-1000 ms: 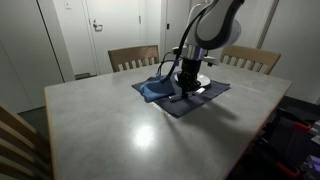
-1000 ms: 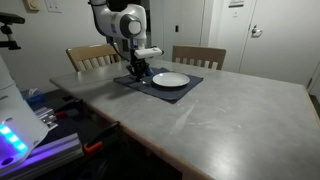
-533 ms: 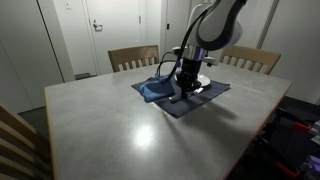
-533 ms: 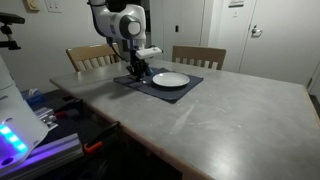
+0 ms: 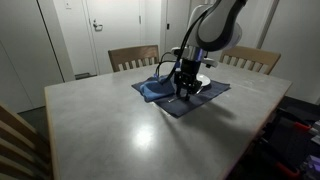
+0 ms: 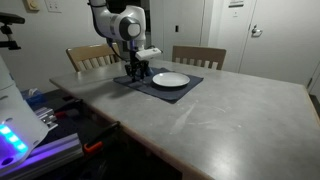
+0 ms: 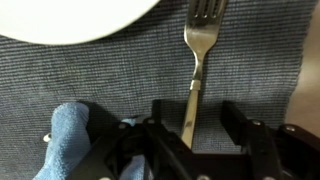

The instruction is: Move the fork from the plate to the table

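The silver fork [image 7: 200,40] lies flat on the dark grey placemat [image 7: 100,75], tines pointing away, just beside the white plate [image 7: 70,15] and off it. My gripper [image 7: 200,118] hovers low over the fork's handle. It is open, with one finger on each side of the handle and a gap to the right finger. In both exterior views the gripper [image 5: 184,92] [image 6: 138,76] points straight down at the mat next to the plate [image 5: 203,78] [image 6: 170,80]. The fork is visible in only one of them.
A crumpled blue cloth [image 7: 65,140] [image 5: 152,90] lies on the mat beside the gripper. The mat sits at the far side of a large grey table [image 5: 110,130] [image 6: 230,120]. Wooden chairs [image 5: 133,57] [image 5: 250,58] stand behind it.
The jaws have gone from shut to open, letting go of the fork handle. The arm itself has hardly moved.
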Tool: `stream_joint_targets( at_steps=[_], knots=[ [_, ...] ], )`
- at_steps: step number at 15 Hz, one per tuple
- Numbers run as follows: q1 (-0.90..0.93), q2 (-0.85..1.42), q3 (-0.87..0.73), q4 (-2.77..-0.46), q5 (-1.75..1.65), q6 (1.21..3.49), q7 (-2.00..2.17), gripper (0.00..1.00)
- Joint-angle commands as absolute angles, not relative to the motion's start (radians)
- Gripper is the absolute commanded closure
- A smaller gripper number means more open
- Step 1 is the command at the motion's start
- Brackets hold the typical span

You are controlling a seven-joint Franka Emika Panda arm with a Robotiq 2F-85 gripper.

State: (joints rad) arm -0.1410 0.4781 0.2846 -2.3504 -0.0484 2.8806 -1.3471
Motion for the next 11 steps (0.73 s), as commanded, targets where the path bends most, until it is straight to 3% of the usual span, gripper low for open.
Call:
stream_joint_targets(
  at_steps=[1,3,11],
  knots=[
    [-0.217,0.479,0.347,-2.354,-0.019,2.885,-1.391,0.07],
    [-0.237,0.467,0.361,-2.357,-0.016,2.874,-1.388,0.00],
    [-0.327,0.471,0.449,-2.339,0.064,2.835,-1.419,0.00]
  ],
)
